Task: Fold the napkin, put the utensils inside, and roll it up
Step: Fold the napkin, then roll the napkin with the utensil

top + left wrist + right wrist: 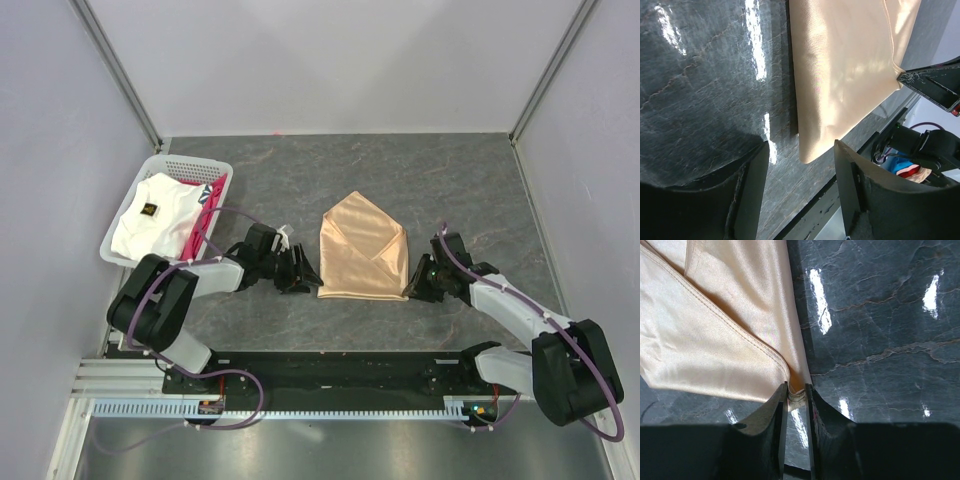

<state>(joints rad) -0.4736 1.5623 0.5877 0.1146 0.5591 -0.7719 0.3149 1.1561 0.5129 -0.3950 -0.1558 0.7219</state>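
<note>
Table: a dark grey, marble-veined glossy tabletop [470, 190] set between pale walls.
Basket: a white perforated plastic basket [172, 163] at the far left, holding a white cloth with a dark mark [150, 222] and a pink-red cloth [206, 214].
Napkin: the thin, slightly shiny peach-tan cloth napkin [362, 255] lies flat mid-table. It is folded into a five-sided envelope shape, its point away from the arms and its straight edge nearest them. Overlapping flaps with stitched hems cross its face.
Right gripper: the black right gripper [796, 390] is pinched together on the napkin's near right corner.
Left gripper: the black left gripper [801, 150] sits at the near left corner, jaws apart, with the corner between its tips. Whether it touches the cloth cannot be told.
</note>
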